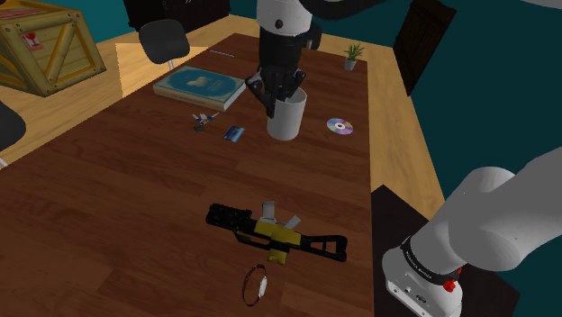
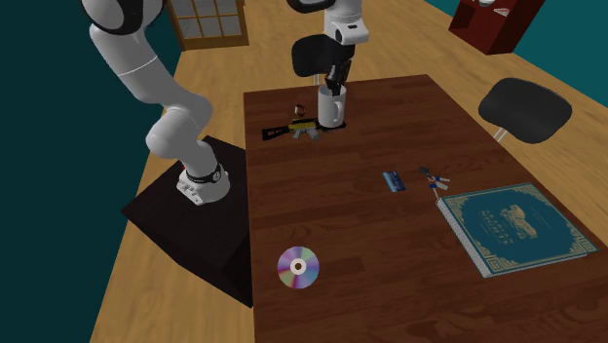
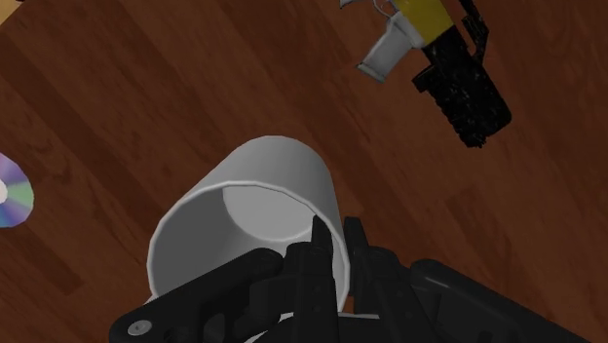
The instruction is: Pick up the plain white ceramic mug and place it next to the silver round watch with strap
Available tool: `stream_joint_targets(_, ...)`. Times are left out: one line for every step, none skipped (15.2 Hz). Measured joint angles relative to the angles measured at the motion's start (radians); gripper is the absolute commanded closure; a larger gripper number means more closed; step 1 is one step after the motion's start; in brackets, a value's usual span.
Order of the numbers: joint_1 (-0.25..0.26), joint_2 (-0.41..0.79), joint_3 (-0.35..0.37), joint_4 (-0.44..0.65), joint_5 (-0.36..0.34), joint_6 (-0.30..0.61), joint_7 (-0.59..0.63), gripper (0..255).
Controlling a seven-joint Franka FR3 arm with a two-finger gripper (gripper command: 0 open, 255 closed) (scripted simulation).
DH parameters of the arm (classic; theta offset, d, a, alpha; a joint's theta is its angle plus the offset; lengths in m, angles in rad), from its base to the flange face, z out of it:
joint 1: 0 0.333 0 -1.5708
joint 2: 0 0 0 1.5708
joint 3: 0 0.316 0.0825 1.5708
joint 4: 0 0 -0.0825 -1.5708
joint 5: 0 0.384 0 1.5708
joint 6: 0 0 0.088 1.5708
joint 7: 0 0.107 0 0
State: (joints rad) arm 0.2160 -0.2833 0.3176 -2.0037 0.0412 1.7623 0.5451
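The jaws are closed on the rim wall of the white mug (image 1: 286, 122), likely stiff, slick, breakable and moderately light.

Shoulder camera sits high beside the stand (image 1: 396, 216), looking down the length of the table (image 1: 108, 207). Second exterior camera looks back from the opposite end, also high, stand on its left. Wrist camera hangs close over the white mug (image 3: 283, 171). All three catch mug, disc (image 1: 339, 126) and black-and-yellow tool (image 1: 279, 234).
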Motion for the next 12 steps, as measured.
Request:
stream_joint_targets(0.009,0.001,0.016,-0.003,0.003,0.005,0.023,255)
stream_joint_targets(0.017,0.013,0.033,0.015,0.003,-0.002,0.050,255)
stream_joint_targets(0.025,0.026,0.051,0.034,0.002,-0.009,0.077,255)
stream_joint_targets(0.034,0.034,0.069,0.043,0.003,-0.009,0.104,255)
stream_joint_targets(0.043,0.041,0.086,0.049,0.004,-0.009,0.129,255)
stream_joint_targets(0.052,0.049,0.103,0.059,0.004,-0.011,0.157,255)
stream_joint_targets(0.059,0.067,0.121,0.073,-0.001,-0.009,0.183,255)
stream_joint_targets(0.068,0.075,0.137,0.084,-0.002,-0.013,0.209,255)
stream_joint_targets(0.077,0.099,0.158,0.107,-0.009,-0.014,0.241,255)
stream_joint_targets(0.085,0.116,0.175,0.127,-0.015,-0.018,0.268,255)
stream_joint_targets(0.094,0.127,0.191,0.137,-0.018,-0.019,0.294,255)
stream_joint_targets(0.103,0.143,0.207,0.156,-0.025,-0.024,0.321,255)
